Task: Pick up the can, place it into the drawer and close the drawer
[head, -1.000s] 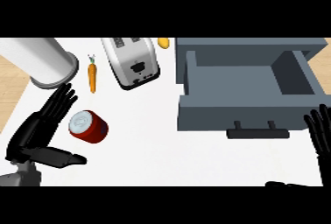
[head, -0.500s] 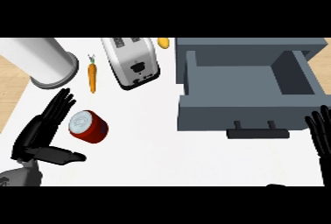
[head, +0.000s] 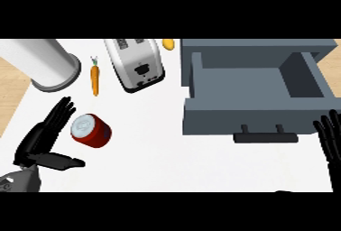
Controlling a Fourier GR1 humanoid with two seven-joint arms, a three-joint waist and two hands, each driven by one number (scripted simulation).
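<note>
A red can (head: 92, 130) with a silver lid lies on the white counter at the left. My left hand (head: 41, 140) is open just left of it, fingers straight and almost touching the lid, thumb stretched out below the can. The grey drawer (head: 256, 118) stands pulled open at the upper right, its inside bare, its dark handle (head: 265, 136) facing me. My right hand (head: 331, 143) rests open at the right edge, fingers up, just right of the handle.
A silver toaster (head: 136, 64) stands at the back, with an orange carrot (head: 94, 78) to its left. A large white cylinder (head: 41, 63) is at the back left. A small orange item (head: 169, 43) lies beside the drawer's far corner.
My left hand has drawn back slightly, toward the front edge. The can, drawer and right hand have stayed put.
</note>
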